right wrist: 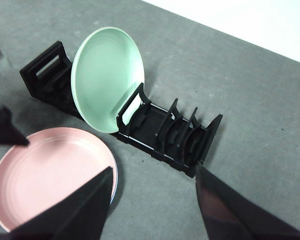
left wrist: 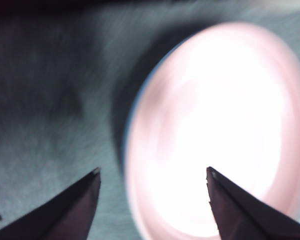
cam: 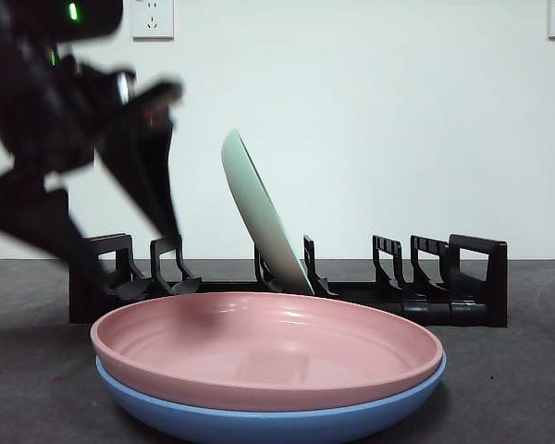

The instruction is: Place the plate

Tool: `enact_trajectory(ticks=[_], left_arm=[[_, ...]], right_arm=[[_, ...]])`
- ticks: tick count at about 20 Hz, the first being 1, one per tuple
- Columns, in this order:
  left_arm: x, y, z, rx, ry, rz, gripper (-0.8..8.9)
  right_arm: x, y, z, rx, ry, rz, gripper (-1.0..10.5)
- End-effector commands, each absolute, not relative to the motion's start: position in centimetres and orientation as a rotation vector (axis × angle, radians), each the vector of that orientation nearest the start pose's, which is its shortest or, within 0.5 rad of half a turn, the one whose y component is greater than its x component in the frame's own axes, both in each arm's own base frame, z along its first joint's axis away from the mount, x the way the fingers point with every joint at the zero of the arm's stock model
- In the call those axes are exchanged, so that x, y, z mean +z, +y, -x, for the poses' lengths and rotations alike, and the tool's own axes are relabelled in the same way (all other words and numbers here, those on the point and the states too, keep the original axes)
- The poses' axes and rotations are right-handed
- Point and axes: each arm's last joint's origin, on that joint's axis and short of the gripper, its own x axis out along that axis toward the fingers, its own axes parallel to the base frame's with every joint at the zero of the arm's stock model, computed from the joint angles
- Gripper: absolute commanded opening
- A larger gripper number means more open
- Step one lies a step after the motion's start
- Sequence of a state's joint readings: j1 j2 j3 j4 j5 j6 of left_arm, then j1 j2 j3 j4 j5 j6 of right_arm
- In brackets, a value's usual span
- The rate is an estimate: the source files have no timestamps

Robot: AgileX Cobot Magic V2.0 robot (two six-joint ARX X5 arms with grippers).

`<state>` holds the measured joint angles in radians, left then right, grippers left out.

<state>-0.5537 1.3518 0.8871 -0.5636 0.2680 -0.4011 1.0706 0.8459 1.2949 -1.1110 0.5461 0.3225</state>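
A pink plate (cam: 259, 347) (right wrist: 50, 175) lies flat on a blue plate (cam: 259, 421) near the table's front. A pale green plate (cam: 259, 213) (right wrist: 107, 75) stands tilted in a slot of the black rack (cam: 462, 277) (right wrist: 175, 135) behind them. My left gripper (cam: 134, 250) (left wrist: 152, 172), blurred, hangs open over the left rim of the pink plate (left wrist: 215, 125) and holds nothing. High above the table, my right gripper (right wrist: 153, 170) is open and empty.
The rack has free slots on both sides of the green plate. Dark grey table (right wrist: 250, 100) extends around the rack and the stacked plates. A white wall with sockets (cam: 153, 18) stands behind.
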Motion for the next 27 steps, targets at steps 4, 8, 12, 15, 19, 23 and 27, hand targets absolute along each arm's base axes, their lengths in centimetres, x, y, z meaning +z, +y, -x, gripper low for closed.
enact_trajectory(ticks=[4,8,12,15,19,23,27], left_arm=[[31.3,-11.1,-18.6,-0.645,0.811,0.126,3.44],[34.2,-6.8,-13.4,-0.517,0.676,0.063,3.44],[35.3,-4.6,-9.0,-0.492,0.601,0.113,3.44],[35.7,-3.7,-7.2,-0.489,0.556,0.158,3.45],[35.9,-3.3,-6.3,-0.485,0.523,0.179,3.45],[35.9,-3.3,-6.3,-0.484,0.522,0.179,3.45],[35.9,-3.3,-6.3,-0.484,0.522,0.179,3.45]], right_arm=[[40.6,10.1,-7.0,0.455,0.583,0.096,2.6],[39.6,12.6,-9.4,0.471,0.677,0.094,2.8],[38.5,16.1,-15.4,0.638,0.762,-0.032,2.8],[37.3,18.5,-20.7,0.773,0.808,-0.156,2.8],[35.2,21.5,-26.6,0.790,0.895,-0.167,2.8],[33.7,24.2,-30.3,0.797,0.914,-0.134,2.8],[32.5,25.2,-32.2,0.785,0.934,-0.128,2.8]])
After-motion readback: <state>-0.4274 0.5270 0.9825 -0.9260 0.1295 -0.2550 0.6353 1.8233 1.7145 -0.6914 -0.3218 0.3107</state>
